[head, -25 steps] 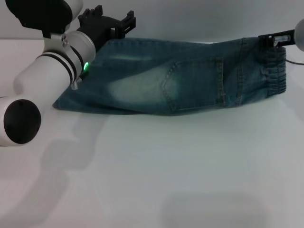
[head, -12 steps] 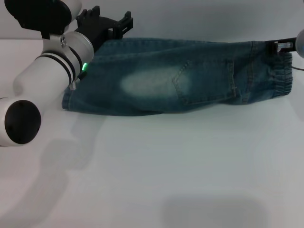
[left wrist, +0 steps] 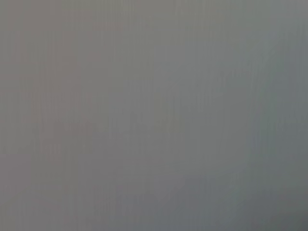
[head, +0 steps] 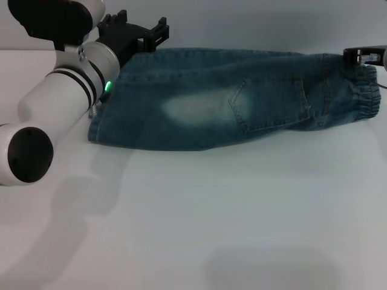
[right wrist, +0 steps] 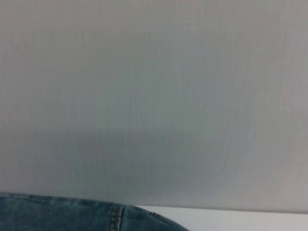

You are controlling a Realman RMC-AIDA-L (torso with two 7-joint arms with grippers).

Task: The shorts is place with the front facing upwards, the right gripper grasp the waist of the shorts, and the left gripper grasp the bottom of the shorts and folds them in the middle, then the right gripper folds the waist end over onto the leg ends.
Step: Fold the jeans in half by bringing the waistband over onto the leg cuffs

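White bench (head: 242,217) carries the shorts (head: 230,106), folded lengthwise; we see the left claw (head: 136,33) at the leg ends (head: 100,130). Right claw (head: 363,54) meets the waist (head: 363,96); we cannot tell its grip.

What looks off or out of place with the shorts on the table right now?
Nothing is damaged. The shorts are already folded lengthwise and lie stretched between the left gripper at the leg ends and the right gripper at the waist. A stitched pocket faces up, and the near edge sags unevenly.
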